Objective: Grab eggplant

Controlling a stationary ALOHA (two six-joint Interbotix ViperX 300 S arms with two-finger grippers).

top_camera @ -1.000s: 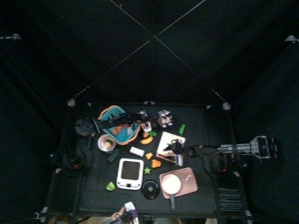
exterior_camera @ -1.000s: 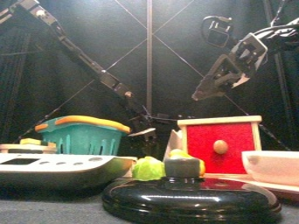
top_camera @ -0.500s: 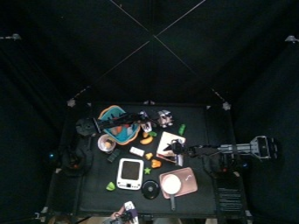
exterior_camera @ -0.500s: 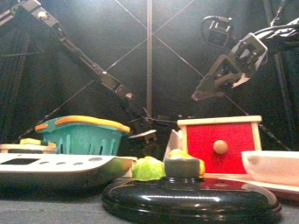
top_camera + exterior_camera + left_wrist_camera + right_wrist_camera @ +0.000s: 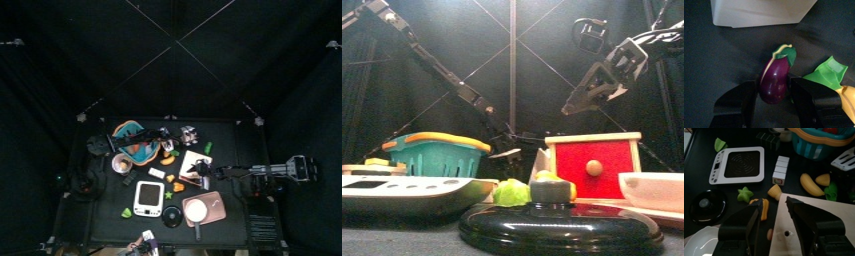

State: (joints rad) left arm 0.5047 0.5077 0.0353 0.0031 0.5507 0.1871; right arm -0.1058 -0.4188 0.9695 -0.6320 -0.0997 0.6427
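— Looking from the top view, can you find the eggplant?
— Not surely; the clutter beside the teal basket (image 5: pixel 134 131) is too small.

— Front view?
— Only the right arm's gripper (image 5: pixel 596 85) raised above the red box (image 5: pixel 592 165); no eggplant shows.

— Left wrist view?
— The eggplant (image 5: pixel 775 77) lies between the left gripper (image 5: pixel 775 97)'s spread jaws, just beside the green leafy stalk (image 5: pixel 827 73). Its long axis runs straight away from the gripper, stem pointing at the white box (image 5: pixel 757 11). Probably light, glossy, slippery; grip the thick belly.

— Right wrist view?
— The right gripper (image 5: pixel 773 208) is parted, holding nothing, above the wooden board (image 5: pixel 821 220).
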